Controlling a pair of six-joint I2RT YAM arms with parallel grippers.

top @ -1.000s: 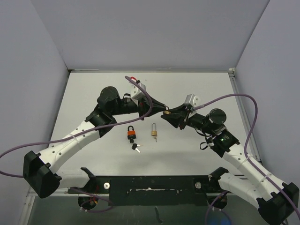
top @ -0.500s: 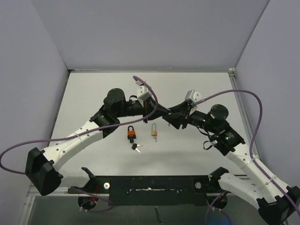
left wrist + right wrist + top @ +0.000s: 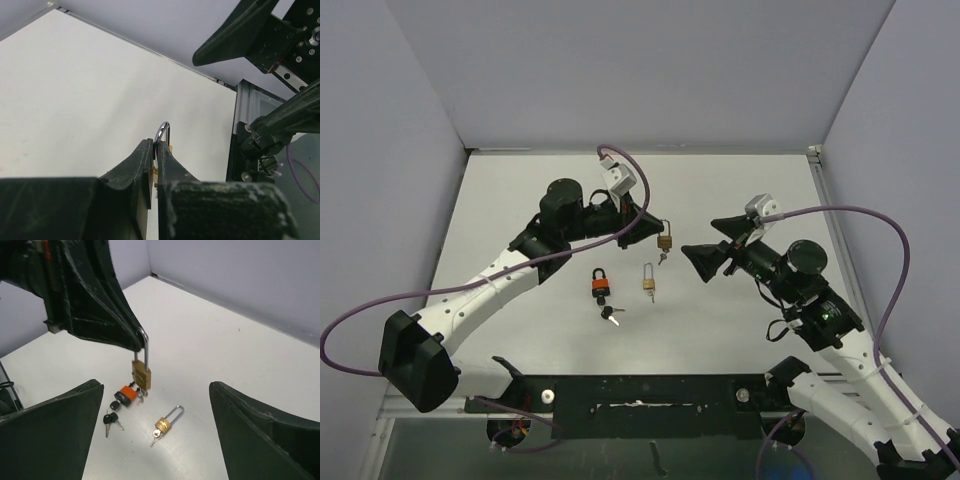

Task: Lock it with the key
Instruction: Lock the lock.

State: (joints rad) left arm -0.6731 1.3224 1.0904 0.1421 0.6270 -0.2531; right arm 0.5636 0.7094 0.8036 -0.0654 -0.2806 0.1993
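Observation:
A brass padlock (image 3: 665,240) (image 3: 141,374) hangs above the table by its steel shackle (image 3: 162,132). My left gripper (image 3: 655,227) (image 3: 156,145) is shut on that shackle. A small key (image 3: 661,258) (image 3: 141,394) sticks out of the padlock's underside. My right gripper (image 3: 698,262) (image 3: 156,387) stands wide open to the right of the padlock. It is apart from the padlock, with nothing between its fingers.
On the table below lie an orange padlock (image 3: 600,285) (image 3: 125,394), a bunch of black-headed keys (image 3: 610,315) (image 3: 110,419), and a second brass padlock (image 3: 648,280) (image 3: 165,424) with a long shackle and a key in it. The table's walls stand at the back and sides.
My right gripper has opened wide and drawn back to the right, away from the hanging padlock and its key. The left gripper has kept its hold and shifted slightly.

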